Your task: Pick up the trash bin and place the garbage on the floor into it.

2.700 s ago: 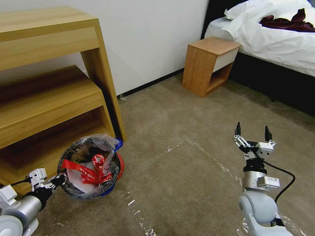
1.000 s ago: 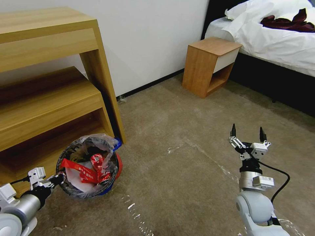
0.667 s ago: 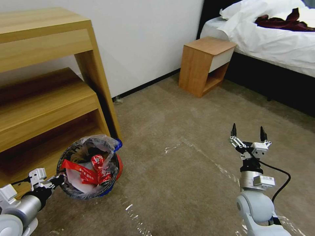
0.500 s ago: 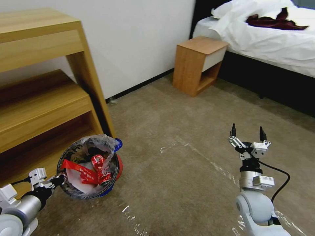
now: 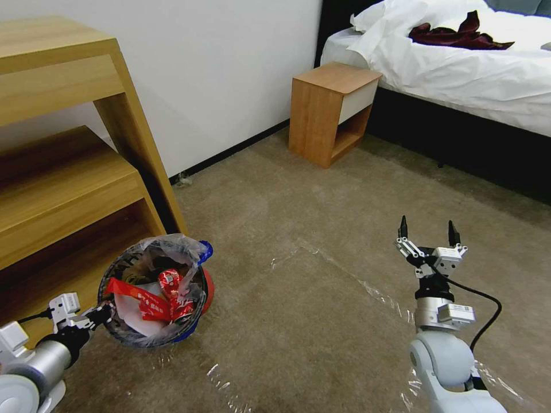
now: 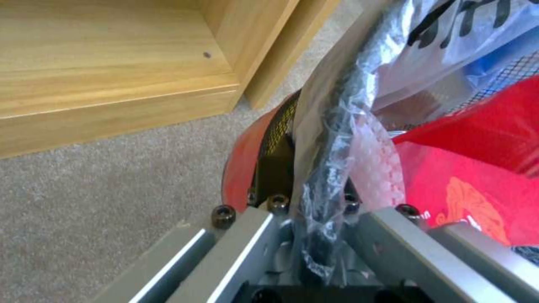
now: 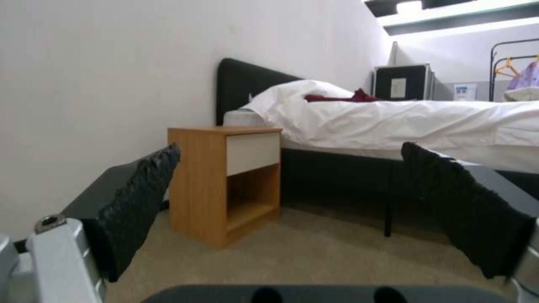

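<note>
Left end effector (image 5: 102, 314) clamps the trash bin (image 5: 154, 291) rim, carrying it; right end effector (image 5: 427, 232) spread wide, empty, ready for litter

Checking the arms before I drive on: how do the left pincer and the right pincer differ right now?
The left pincer is shut on the black rim of the trash bin; the right pincer is open and holds nothing. The left sits low beside the wooden shelf unit; the right is upright over the floor, facing the nightstand. Both have dark fingertips.
</note>
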{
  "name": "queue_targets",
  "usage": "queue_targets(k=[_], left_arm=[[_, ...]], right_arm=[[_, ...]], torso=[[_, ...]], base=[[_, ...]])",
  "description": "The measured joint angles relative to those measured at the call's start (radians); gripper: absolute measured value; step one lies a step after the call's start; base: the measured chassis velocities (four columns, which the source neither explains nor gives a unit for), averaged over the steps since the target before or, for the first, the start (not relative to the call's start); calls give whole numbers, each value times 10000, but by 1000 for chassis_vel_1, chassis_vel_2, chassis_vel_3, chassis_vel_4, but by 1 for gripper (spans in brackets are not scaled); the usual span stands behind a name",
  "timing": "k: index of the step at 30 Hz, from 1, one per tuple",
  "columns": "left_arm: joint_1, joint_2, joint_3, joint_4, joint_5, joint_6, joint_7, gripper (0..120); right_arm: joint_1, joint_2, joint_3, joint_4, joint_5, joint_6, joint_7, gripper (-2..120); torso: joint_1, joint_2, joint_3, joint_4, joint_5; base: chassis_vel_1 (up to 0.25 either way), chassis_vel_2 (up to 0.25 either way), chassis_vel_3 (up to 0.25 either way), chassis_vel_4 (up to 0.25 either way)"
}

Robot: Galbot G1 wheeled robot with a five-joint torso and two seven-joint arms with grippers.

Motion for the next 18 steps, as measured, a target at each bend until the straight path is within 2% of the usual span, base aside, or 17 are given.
queue_targets(k=[6,18], left_arm=[[-20,-12,6,-12,-4,-4,0,0],[-3,-49,10,-19,2,-23,3,0]], right_arm=[[-17,2,32,-2,1,4,6,100],[-64,19,73,9,3,128,4,100]], torso=[[0,0,0,-2,0],[0,0,1,-1,2]], base=[[-45,32,43,-48],[-123,120,126,-121]])
